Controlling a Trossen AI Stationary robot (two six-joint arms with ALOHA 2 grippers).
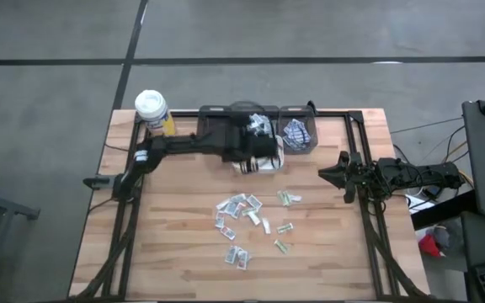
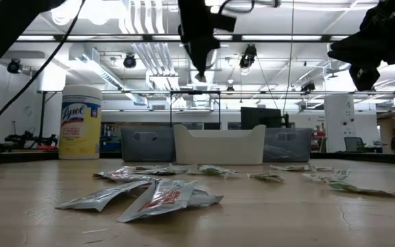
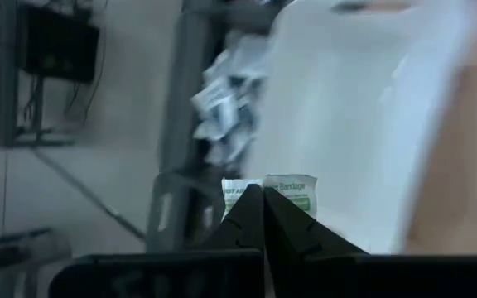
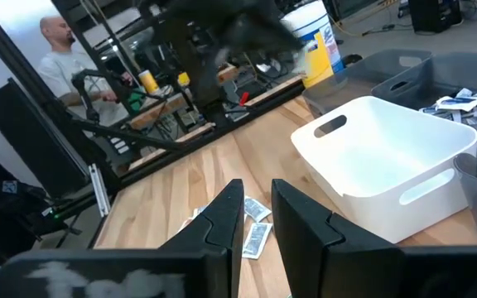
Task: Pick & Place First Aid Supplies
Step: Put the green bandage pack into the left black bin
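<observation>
left gripper [image 3: 263, 199] — clamped on 1 packet [image 3: 292, 192] | right gripper [image 4: 257, 207] — fingers apart, empty | 1 white bin [image 1: 263, 158]

Bins [image 1: 297, 135] line far edge (bottle [image 1: 151, 109] at corner); scattered packets [image 1: 241, 208] mid-table.

table: light wood butcher-block top [image 1: 175, 252], black frame rails down both sides | far edge: wipes tub [image 1: 151, 108] at one corner, then grey bins in a row, white bin in front of them | middle: bunch of small packets [image 1: 241, 209] scattered loose, flat on the wood
</observation>
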